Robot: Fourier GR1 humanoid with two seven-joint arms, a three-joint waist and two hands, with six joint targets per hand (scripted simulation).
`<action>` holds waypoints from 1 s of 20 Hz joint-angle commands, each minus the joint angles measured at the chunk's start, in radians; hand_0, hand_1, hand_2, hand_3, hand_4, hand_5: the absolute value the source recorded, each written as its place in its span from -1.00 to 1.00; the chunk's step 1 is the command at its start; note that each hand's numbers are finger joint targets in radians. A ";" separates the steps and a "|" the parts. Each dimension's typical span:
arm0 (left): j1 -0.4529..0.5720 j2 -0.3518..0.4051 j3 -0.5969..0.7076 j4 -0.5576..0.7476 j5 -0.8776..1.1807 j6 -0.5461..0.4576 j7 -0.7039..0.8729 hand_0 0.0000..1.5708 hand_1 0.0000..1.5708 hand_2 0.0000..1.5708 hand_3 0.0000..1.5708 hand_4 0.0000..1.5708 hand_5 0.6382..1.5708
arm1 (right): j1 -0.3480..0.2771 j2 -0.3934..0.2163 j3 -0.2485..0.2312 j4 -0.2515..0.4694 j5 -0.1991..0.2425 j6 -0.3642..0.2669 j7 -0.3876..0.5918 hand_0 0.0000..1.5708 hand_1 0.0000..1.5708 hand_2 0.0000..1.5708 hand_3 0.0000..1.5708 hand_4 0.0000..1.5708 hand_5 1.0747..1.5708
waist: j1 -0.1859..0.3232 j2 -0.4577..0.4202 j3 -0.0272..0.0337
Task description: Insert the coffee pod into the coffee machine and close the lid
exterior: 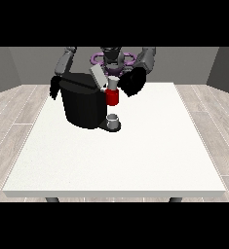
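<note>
you see the coffee machine (83, 104) standing near the table's (135, 155) far edge, toward its left corner. its lid (99, 76) is raised and tilted. a cup (114, 119) sits on the machine's base. the hand at the view's right (131, 81) is beside the red pod holder (112, 97); a pale item (113, 83), likely the coffee pod, sits between them. you cannot tell whether that hand grasps it. the hand at the view's left (54, 87) hangs by the machine's side, fingers unclear. risk, as a judgement: a tilted pod may jam at the holder rim, and the lid would then not close.
</note>
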 commanded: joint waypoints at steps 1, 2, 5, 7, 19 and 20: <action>-0.011 0.012 0.001 0.027 0.004 -0.001 -0.024 0.88 0.88 0.90 0.77 -0.20 1.00 | -0.043 -0.014 -0.016 0.007 -0.009 -0.006 0.043 -1.00 -1.00 -1.00 -1.00 -0.78 1.00 | -0.002 0.022 -0.0002; 0.002 0.006 -0.012 0.050 -0.022 0.023 0.001 0.86 0.86 0.88 0.71 -0.21 1.00 | -0.047 0.004 0.005 -0.030 -0.017 -0.007 0.117 -1.00 -1.00 -1.00 -1.00 -0.74 1.00 | -0.023 -0.016 -0.0005; -0.012 0.056 -0.022 0.032 -0.032 -0.001 -0.046 0.78 0.78 0.87 0.72 -0.16 1.00 | -0.027 -0.025 -0.017 0.017 -0.004 0.018 -0.009 -1.00 -1.00 -1.00 -1.00 -0.66 1.00 | -0.016 0.050 0.0000; -0.082 0.099 0.008 0.058 -0.010 -0.034 -0.023 0.89 0.89 0.93 0.83 -0.11 1.00 | -0.065 0.016 0.008 0.000 0.015 -0.027 0.015 -1.00 -1.00 -1.00 -1.00 -0.76 1.00 | -0.029 0.073 0.0000; -0.091 0.049 -0.024 0.071 -0.049 0.051 -0.017 0.79 0.79 0.83 0.78 -0.20 1.00 | -0.126 0.044 0.017 0.045 0.031 -0.062 0.045 -1.00 -1.00 -1.00 -1.00 -0.64 1.00 | -0.036 0.078 -0.0001; -0.112 0.057 -0.006 0.058 -0.024 0.028 -0.004 0.80 0.80 0.83 0.74 -0.20 1.00 | -0.133 -0.014 -0.034 0.091 -0.007 0.002 -0.013 -1.00 -1.00 -1.00 -1.00 -0.66 1.00 | -0.029 0.108 0.0004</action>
